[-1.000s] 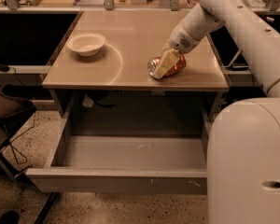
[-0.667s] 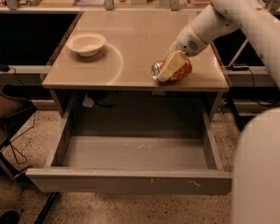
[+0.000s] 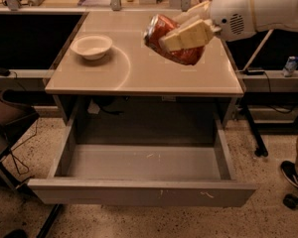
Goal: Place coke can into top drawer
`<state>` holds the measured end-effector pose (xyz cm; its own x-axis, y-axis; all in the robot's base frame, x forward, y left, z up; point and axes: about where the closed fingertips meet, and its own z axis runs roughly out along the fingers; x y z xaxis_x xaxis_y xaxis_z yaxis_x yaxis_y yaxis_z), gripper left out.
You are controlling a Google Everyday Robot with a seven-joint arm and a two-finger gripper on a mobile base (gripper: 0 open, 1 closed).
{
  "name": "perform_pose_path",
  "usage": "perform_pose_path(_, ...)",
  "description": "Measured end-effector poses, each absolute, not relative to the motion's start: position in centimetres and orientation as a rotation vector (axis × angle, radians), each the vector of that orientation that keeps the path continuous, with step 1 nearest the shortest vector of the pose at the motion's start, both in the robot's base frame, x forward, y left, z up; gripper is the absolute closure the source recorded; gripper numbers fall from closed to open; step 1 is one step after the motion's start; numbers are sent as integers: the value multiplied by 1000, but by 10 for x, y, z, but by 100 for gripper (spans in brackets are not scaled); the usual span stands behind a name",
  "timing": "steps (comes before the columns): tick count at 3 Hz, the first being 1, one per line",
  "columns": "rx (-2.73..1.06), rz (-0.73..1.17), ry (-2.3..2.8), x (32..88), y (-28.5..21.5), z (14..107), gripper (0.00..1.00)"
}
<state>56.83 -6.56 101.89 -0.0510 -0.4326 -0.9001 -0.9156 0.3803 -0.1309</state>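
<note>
Coke can (image 3: 159, 29) aloft in the gripper (image 3: 176, 31), over the desk (image 3: 154, 73), not yet over the top drawer (image 3: 139, 192).

The cream fingers (image 3: 188, 33) are clamped across the can's middle, one in front and one behind. The can hangs clear of the desk on the side away from the white bowl (image 3: 92, 46). Its long axis is tilted, with the silver end up and toward the bowl and the red body slanting down the other way. The drawer stands open below the desk's front edge, nearer the camera, so the can probably has to come forward past that edge and then down. The can shows only pale markings, with no lettering I can read.
</note>
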Motion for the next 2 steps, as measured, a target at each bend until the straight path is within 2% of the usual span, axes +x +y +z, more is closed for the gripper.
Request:
perform_pose_path(1,-1142,625,1609,534,-46,1054,100)
perform_pose_path(2,-1141,625,1609,534,-46,1054,100)
